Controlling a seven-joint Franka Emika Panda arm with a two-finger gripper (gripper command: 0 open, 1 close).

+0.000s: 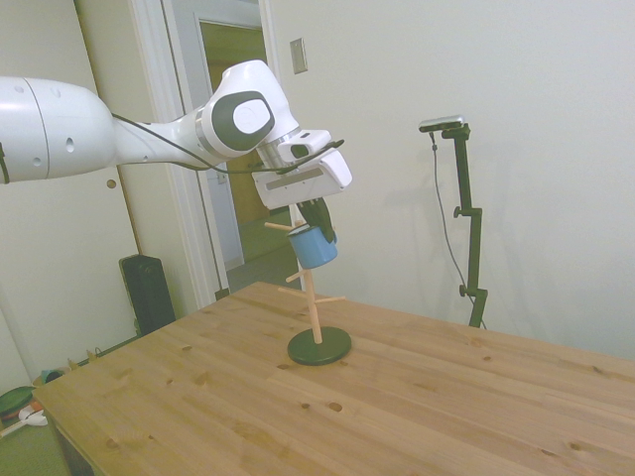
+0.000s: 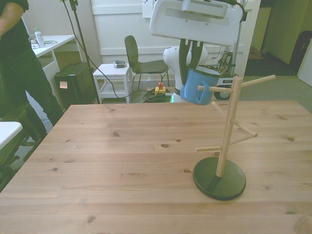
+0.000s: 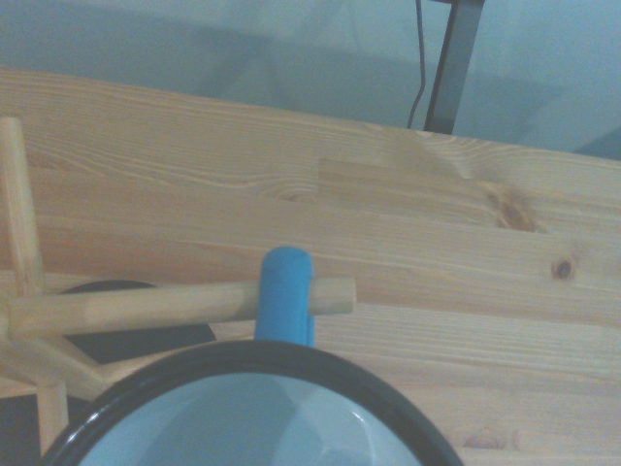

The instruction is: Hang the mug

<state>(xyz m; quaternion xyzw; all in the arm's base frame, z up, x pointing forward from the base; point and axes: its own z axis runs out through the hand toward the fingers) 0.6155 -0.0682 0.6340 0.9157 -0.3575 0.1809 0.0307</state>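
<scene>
The small blue mug [image 1: 314,248] [image 2: 193,93] hangs tilted in the air beside the top of the wooden peg rack [image 1: 312,297] [image 2: 224,141]. My gripper [image 1: 319,224] [image 2: 192,62] is shut on its dark rim from above. In the wrist view the mug's blue handle [image 3: 284,293] sits around an upper peg [image 3: 146,306], and the peg's tip pokes out past it. The white inside and dark rim of the mug [image 3: 254,357] fill the near part of that view. The rack's dark round base [image 1: 319,346] [image 2: 219,181] stands on the wooden table [image 2: 117,161].
Other pegs stick out lower on the rack's post [image 2: 243,128]. A person in dark clothes [image 2: 19,73] stands off the front view's left, beyond the table. A chair [image 2: 141,61], a white cart [image 2: 114,75] and a black box [image 2: 73,85] stand behind the table.
</scene>
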